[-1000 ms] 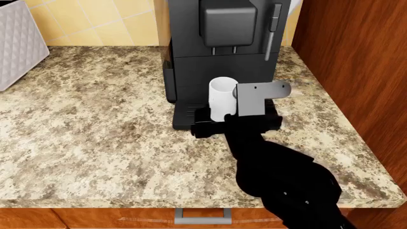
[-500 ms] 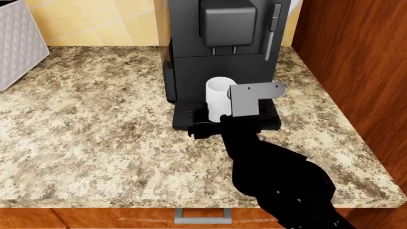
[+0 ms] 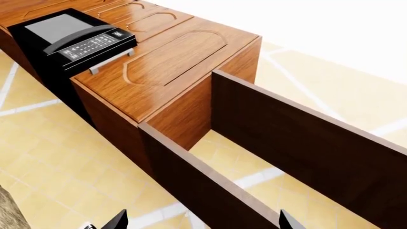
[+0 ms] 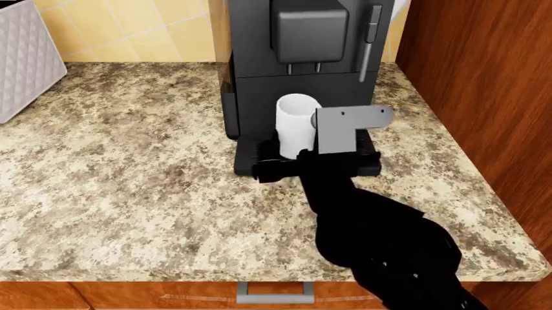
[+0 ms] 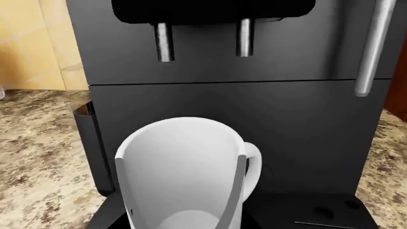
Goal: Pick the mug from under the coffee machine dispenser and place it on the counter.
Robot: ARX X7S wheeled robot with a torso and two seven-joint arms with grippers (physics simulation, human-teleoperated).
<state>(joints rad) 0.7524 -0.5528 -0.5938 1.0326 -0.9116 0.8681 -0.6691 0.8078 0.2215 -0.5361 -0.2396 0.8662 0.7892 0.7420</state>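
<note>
Head view: the tall black boxy coffee machine dispenser (image 4: 298, 61) is seen at the upper centre of the frame, standing on the speckled beige-and-brown granite-look counter (image 4: 129, 168).
Mug: the plain white tall cylindrical mug (image 4: 296, 123) is seen just below the two-nozzle spout block (image 4: 309, 32), over the slotted black drip tray (image 4: 250, 158); whether its base touches the tray is hidden.
Right gripper: the right gripper (image 4: 298, 152) is reached in from the lower right of the frame on a black arm (image 4: 379, 239), and its jaws are closed around the mug's lower body; a grey bracket (image 4: 345, 126) is seen just right of the mug.
Right wrist view: the mug (image 5: 184, 171) is shown in the lower centre, open mouth tilted toward the camera, its handle (image 5: 254, 167) to the right; two silver nozzles (image 5: 164, 42) are placed above it, and a thin silver wand (image 5: 372, 47) is at the upper right.
Left gripper: only two dark tips (image 3: 114, 222) are shown at the lower edge of the left wrist view, set wide apart with nothing held.
Left wrist view: reddish-brown wooden cabinets (image 3: 171, 62) and a black panel with buttons (image 3: 73, 36) are seen against yellow wall tiles (image 3: 57, 167).
Upper left of the head view: a white quilted-pattern toaster (image 4: 22, 58) is placed well apart from the machine.
</note>
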